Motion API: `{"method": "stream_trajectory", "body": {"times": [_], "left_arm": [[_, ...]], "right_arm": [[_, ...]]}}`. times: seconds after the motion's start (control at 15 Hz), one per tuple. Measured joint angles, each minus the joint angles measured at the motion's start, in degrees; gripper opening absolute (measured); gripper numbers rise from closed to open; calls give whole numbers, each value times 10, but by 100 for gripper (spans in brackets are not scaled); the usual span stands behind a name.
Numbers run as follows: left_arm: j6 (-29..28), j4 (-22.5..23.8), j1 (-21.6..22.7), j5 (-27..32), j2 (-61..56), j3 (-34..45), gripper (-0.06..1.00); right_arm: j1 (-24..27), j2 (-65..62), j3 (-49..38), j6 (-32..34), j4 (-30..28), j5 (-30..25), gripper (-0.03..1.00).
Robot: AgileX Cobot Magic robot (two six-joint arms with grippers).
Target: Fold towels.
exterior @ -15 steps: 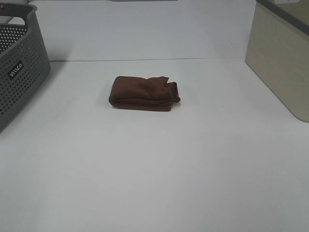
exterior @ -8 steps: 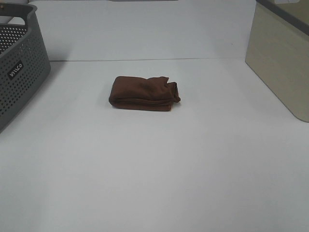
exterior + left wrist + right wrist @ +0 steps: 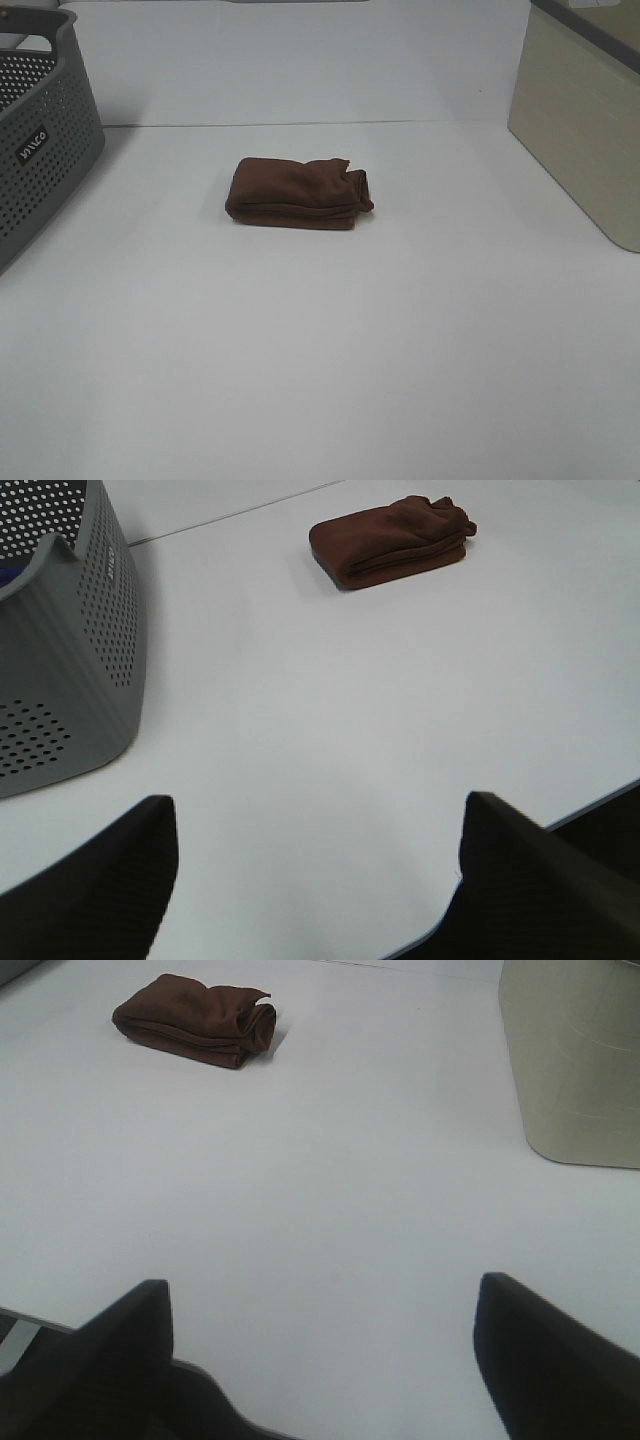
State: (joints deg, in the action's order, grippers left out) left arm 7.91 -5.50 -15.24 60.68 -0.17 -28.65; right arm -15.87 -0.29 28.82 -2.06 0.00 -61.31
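Towel (image 3: pixel 298 192) lies on the worktop (image 3: pixel 330 340) as a compact folded bundle, roughly mid-field and toward the far side; long axis runs left-right in the high view; rounded fold on its left end, loose stacked edges and a small raised corner at its right end, so the layers are not flush there; a speck of white at that corner may be the tag, too small to confirm. Left gripper (image 3: pixel 315 880) sits raised at the near worktop edge, well apart from the towel (image 3: pixel 392 538); jaws spread wide with only bare worktop between them, nothing held. Right gripper (image 3: pixel 320 1355) likewise raised, well apart from the towel (image 3: pixel 196 1019); jaws wide apart, nothing held. Neither arm shows in the high view, which fits a withdrawn, parked pose; judgement: both arms stand clear so the bundle rests undisturbed and in full camera sight. Grey perforated basket (image 3: pixel 40 130) stands at the far left, beige bin (image 3: pixel 585 130) at the far right, both well apart from the towel, leaving open worktop around it; judgement: folding looks essentially complete, only the untidy right end might merit a press or tuck.
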Motion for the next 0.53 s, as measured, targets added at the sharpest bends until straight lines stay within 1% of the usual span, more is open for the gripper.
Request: {"method": "stream_trajectory", "body": {"times": [0.13,0.2,0.33,0.4,0.47,0.53], "left_arm": [[0,0,36,0,-1,0,74],[0,0,64,0,-1,0,74],[0,0,121,0,-1,0,74],[0,1,138,0,-1,0,74],[0,1,143,0,-1,0,74],[0,1,145,0,-1,0,74]], "right_arm": [[4,0,0,0,0,0,78],[22,0,0,1,0,0,78],[93,0,0,1,0,0,78],[125,0,0,1,0,0,78],[143,0,0,1,0,0,78],[147,0,0,1,0,0,78]]}}
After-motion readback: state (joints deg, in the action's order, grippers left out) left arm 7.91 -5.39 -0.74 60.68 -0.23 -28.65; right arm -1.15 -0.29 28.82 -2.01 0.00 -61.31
